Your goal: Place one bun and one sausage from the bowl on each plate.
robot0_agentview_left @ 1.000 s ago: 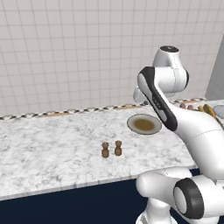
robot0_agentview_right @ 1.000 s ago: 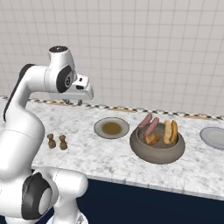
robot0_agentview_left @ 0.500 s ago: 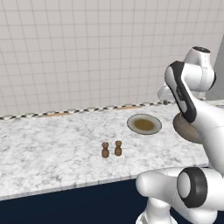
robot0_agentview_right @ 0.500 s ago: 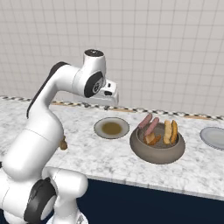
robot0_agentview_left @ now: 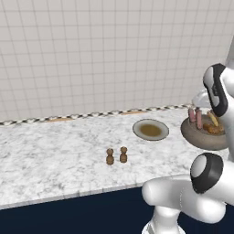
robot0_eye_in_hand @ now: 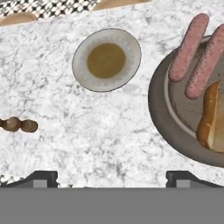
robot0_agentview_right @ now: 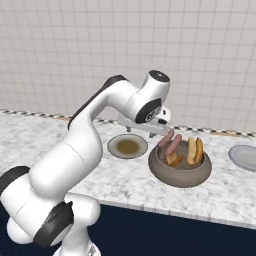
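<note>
Marble counter (robot0_eye_in_hand: 109, 131), bowl (robot0_eye_in_hand: 159, 118), open jaws.

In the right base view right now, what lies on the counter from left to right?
Grey-rimmed round plate with a brown-olive centre → deep speckled grey-brown bowl holding pink sausages and golden buns → plain pale grey plate at the right edge.
</note>
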